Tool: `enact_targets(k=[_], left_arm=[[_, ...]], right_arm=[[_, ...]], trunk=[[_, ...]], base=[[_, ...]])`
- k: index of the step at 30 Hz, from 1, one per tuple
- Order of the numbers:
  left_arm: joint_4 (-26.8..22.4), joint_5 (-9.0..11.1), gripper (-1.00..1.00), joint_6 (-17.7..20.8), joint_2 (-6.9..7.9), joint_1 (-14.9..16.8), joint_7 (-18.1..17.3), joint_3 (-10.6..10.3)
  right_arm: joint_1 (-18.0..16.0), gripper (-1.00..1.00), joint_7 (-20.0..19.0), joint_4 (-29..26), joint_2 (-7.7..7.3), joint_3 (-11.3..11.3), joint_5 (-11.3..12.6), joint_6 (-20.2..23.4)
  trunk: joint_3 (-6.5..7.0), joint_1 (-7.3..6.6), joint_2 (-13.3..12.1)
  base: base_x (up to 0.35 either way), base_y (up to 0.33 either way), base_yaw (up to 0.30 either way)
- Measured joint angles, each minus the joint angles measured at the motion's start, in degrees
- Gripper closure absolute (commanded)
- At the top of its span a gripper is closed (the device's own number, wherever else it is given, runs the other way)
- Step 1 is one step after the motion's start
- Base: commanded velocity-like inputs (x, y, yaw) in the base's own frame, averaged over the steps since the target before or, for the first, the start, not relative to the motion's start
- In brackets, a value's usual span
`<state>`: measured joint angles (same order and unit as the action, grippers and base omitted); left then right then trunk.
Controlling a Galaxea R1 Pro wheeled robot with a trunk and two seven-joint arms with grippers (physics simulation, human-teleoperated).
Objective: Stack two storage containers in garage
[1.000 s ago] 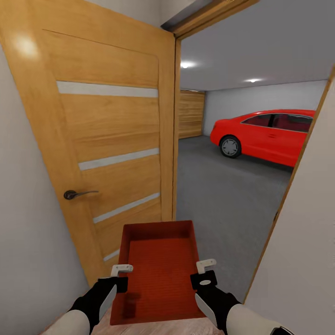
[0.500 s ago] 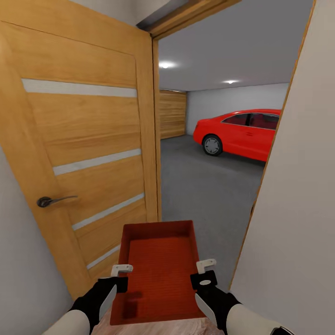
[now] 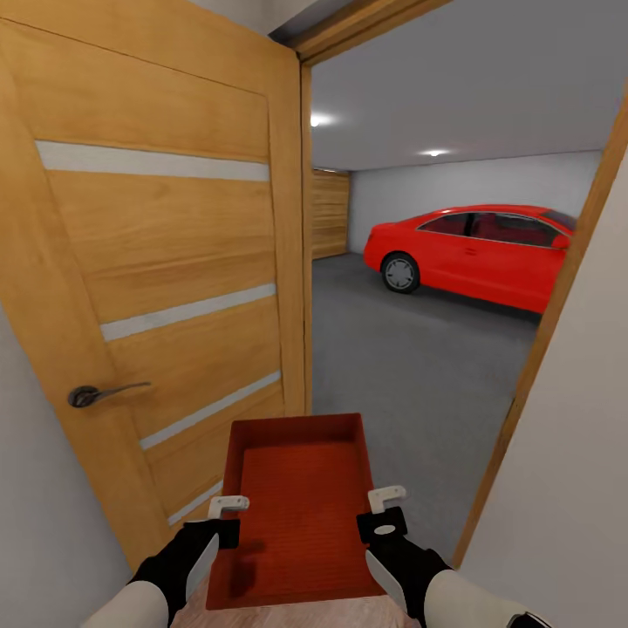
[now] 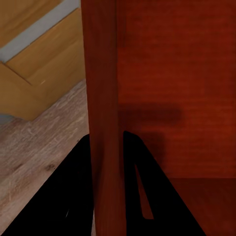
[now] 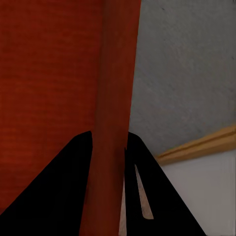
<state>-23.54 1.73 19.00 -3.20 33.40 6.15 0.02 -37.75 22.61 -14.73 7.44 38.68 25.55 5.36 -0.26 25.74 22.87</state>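
I carry one orange-red storage container (image 3: 296,501) level in front of me, lidless and with nothing in it. My left gripper (image 3: 225,516) is shut on its left wall (image 4: 104,98), and my right gripper (image 3: 380,513) is shut on its right wall (image 5: 114,98), one black finger on each side of the thin wall. Through the doorway ahead lies the garage, with its dark grey concrete floor (image 3: 410,358) and a red coupe (image 3: 475,253). The second container is out of view.
A wooden door (image 3: 157,288) with a metal handle (image 3: 96,394) stands open close on my left. The wooden door frame (image 3: 545,349) and a white wall (image 3: 576,497) close in on my right. Light wood planks (image 4: 34,162) lie under me.
The view has shifted a little to the left, so the doorway looks wider and more of the car shows. The container and both grippers keep their place before me.
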Motion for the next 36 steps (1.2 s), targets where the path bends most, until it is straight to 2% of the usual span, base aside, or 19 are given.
enact_targets(k=[6, 29, 36], left_arm=[[0.0, 0.0, 1.0, 0.0, 0.0, 0.0, 0.0, 0.0], [0.0, 0.0, 1.0, 0.0, -0.01, 0.0, 0.0, 0.0], [0.1, 0.0, 1.0, 0.0, -0.03, 0.0, 0.0, 0.0]], right_arm=[[0.0, 1.0, 0.0, 0.0, 0.0, -0.1, -0.1, 0.0], [0.0, 1.0, 0.0, 0.0, -0.01, -0.1, -0.1, 0.0], [0.0, 1.0, 0.0, 0.0, -0.02, 0.0, 0.0, 0.0]], trunk=[[0.0, 0.02, 0.0], [0.0, 0.02, 0.0], [0.0, 0.02, 0.0]], base=[[0.067, 0.056, -0.108], [0.001, 0.004, -0.239], [0.0, 0.236, -0.217]])
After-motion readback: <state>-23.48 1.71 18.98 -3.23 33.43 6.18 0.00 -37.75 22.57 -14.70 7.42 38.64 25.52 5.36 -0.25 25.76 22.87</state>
